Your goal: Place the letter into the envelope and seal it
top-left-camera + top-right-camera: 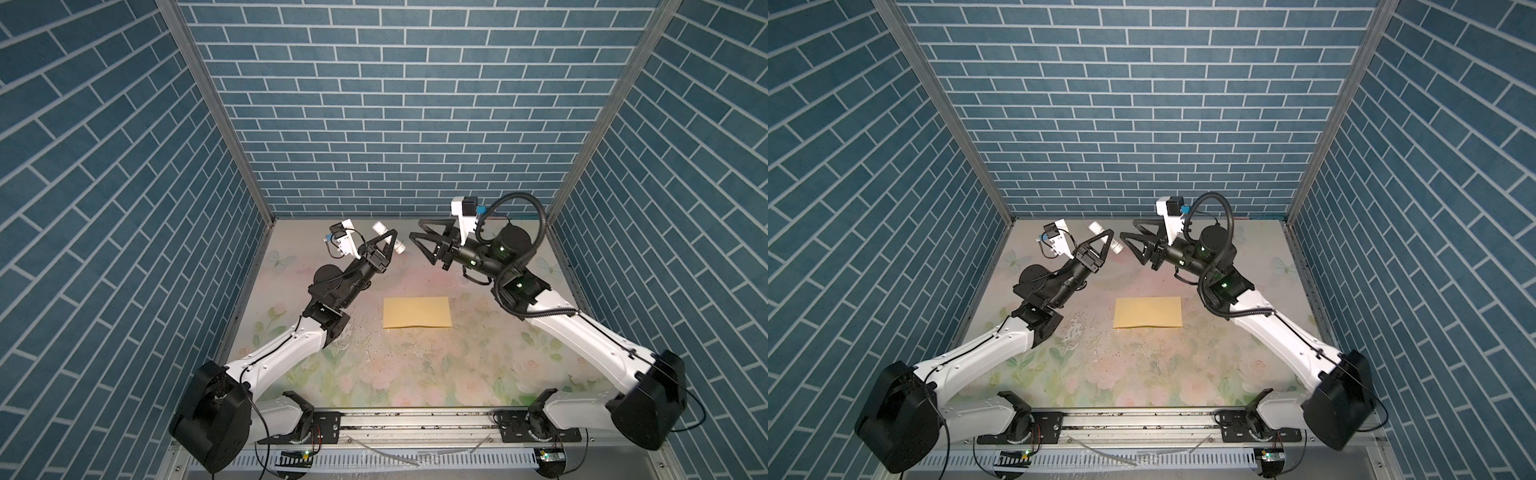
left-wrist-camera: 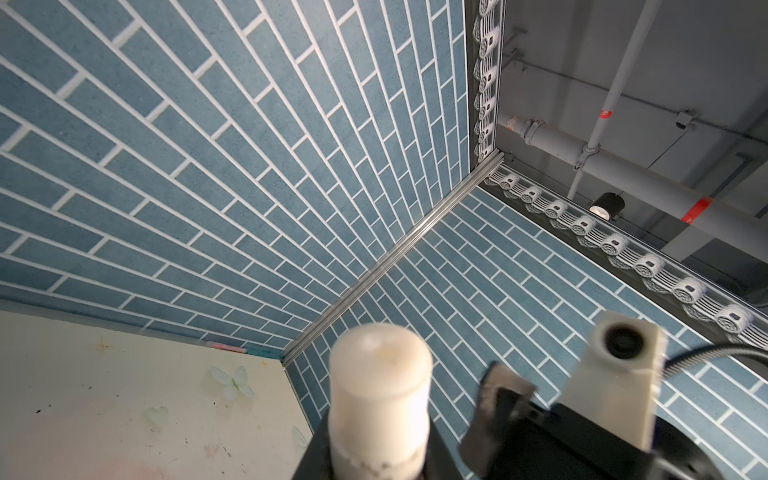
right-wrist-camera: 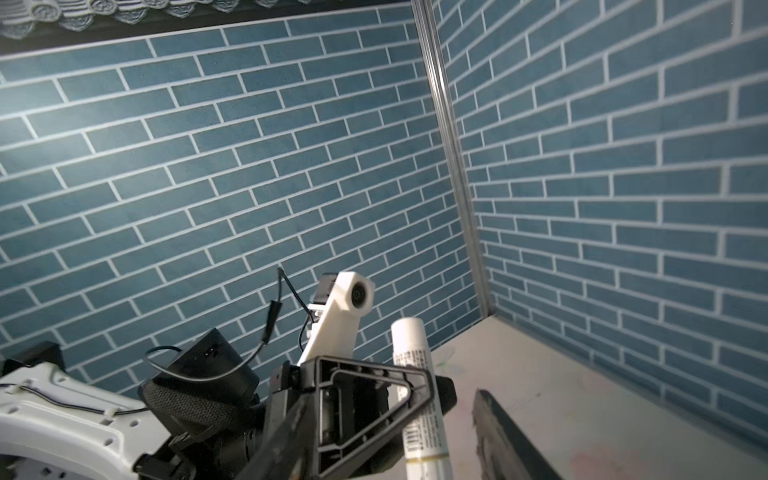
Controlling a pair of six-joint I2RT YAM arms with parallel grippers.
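The left gripper (image 1: 386, 243) is clamped on the glue stick (image 1: 379, 227) and holds it raised over the far end of the table (image 1: 415, 374). One end is offered to the right gripper (image 1: 415, 229), whose jaws stand apart just beside it, likely to handle the cap. The envelope (image 1: 417, 312) lies flat mid-table with bare table all round, well apart from both arms; the letter is nowhere in view, so probably inside, while the back wall stands near the raised grippers.
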